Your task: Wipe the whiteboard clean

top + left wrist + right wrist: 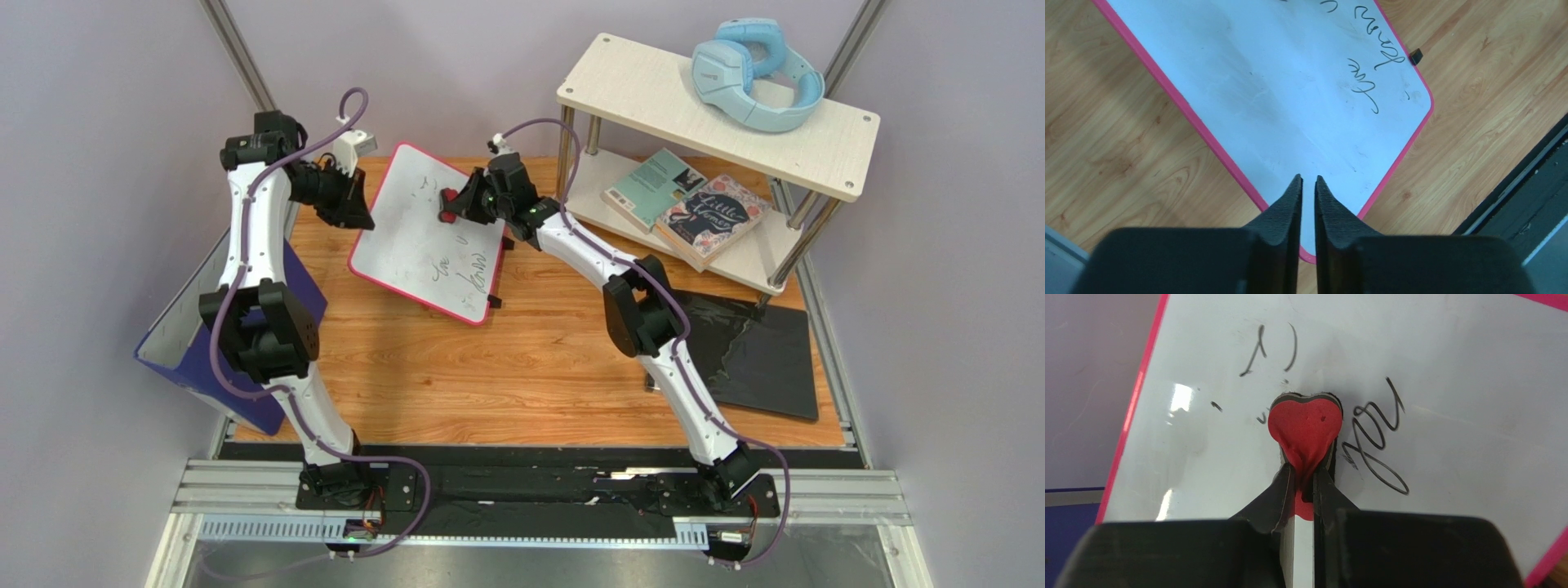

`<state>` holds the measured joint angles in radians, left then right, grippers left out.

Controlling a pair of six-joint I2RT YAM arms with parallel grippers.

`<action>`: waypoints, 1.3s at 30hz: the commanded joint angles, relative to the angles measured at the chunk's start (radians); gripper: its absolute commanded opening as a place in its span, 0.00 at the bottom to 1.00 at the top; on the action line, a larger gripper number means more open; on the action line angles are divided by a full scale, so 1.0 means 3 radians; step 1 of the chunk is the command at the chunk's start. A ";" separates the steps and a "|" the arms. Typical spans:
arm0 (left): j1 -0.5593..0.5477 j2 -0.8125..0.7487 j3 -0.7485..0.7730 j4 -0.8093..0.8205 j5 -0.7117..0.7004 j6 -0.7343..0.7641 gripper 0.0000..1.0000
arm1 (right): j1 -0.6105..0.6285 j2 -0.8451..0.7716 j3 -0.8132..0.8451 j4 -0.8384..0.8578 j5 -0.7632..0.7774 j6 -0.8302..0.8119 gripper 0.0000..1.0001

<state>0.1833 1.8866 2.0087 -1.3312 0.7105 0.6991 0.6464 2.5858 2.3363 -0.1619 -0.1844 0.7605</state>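
The right gripper [1306, 474] is pinching a red heart-shaped eraser [1304, 424], which is resting just ahead of its fingertips on the white pink-bordered whiteboard [1444, 380]. Black scribbles [1376, 447] are lying immediately to its right. The left gripper [1308, 184], nearly closed and empty, is hovering over a corner.

whiteboard [1468, 361] edges cropped in the wrist views, scribbles [1365, 93] partly legible

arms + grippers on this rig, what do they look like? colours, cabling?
Both the left arm and right arm have white links with bulky black joints, each carrying a purple cable. Left gripper and right gripper are black, with tapered, textured wedge fingers.
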 commanded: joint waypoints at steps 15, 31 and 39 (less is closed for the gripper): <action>0.0033 0.0808 0.1000 0.0566 -0.0201 -0.1343 0.88 | 0.0044 -0.0530 -0.1325 -0.0319 -0.0224 -0.0275 0.00; 0.0033 0.1177 0.1097 0.0367 0.0479 -0.1343 0.73 | 0.0044 -0.0586 -0.1417 -0.0243 -0.0260 -0.0316 0.00; -0.0191 0.1304 0.1220 -0.0190 0.0352 -0.0827 0.57 | 0.0049 -0.0602 -0.1417 -0.0207 -0.0326 -0.0372 0.00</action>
<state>0.1761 2.2635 2.3310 -1.2705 0.8032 0.3443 0.6304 2.3859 1.9549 -0.0921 -0.2165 0.6918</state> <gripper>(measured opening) 0.627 0.099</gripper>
